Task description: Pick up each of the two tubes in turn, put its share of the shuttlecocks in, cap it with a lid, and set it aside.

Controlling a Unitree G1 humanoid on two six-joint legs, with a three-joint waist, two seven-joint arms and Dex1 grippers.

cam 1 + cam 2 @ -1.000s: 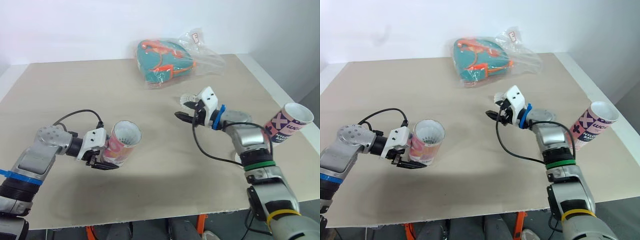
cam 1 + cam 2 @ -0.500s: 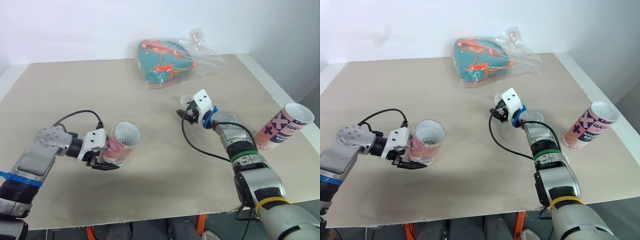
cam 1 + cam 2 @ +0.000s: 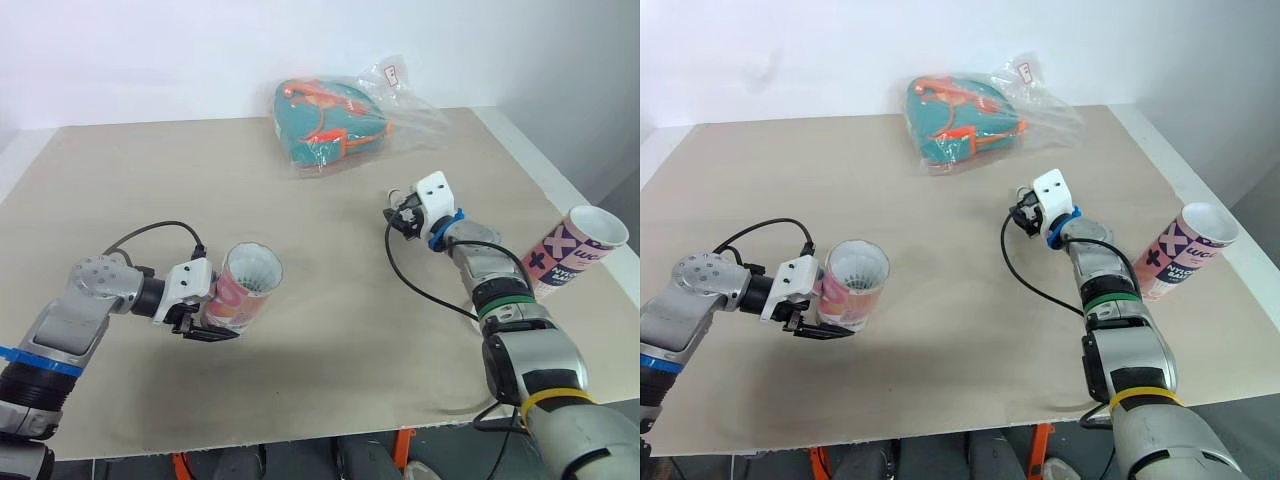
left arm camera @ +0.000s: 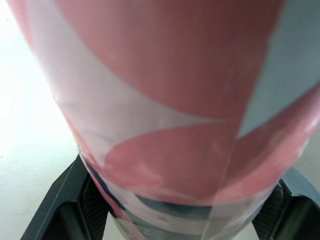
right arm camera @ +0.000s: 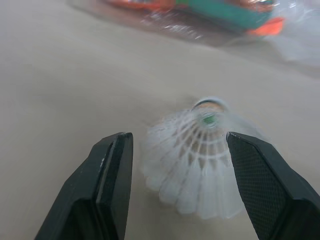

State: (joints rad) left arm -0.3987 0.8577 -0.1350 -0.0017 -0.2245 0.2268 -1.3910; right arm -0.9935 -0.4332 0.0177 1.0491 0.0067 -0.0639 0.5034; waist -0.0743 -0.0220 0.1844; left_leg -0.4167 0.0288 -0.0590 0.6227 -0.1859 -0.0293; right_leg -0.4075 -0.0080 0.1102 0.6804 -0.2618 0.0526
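My left gripper [image 3: 205,322] is shut on a pink and white tube [image 3: 240,295], holding it tilted just above the table at the front left, mouth toward me. In the left wrist view the tube [image 4: 165,100] sits between both fingers [image 4: 65,205]. Right of centre, my right gripper [image 3: 404,216] is low over the table and open. A white shuttlecock [image 5: 197,160] lies on the table between its fingers [image 5: 112,185], which do not press on it. A second tube [image 3: 572,252], pink, white and dark blue, rests tilted at the right edge, mouth open.
A teal and orange bag in clear plastic [image 3: 335,120] lies at the back of the beige table [image 3: 150,180]. The table's right edge runs close to the second tube. A black cable [image 3: 420,290] loops from my right wrist over the table.
My right gripper has swung to the right and slightly farther back, and the shuttlecock now lies between its open fingers. The left gripper and its tube have not moved.
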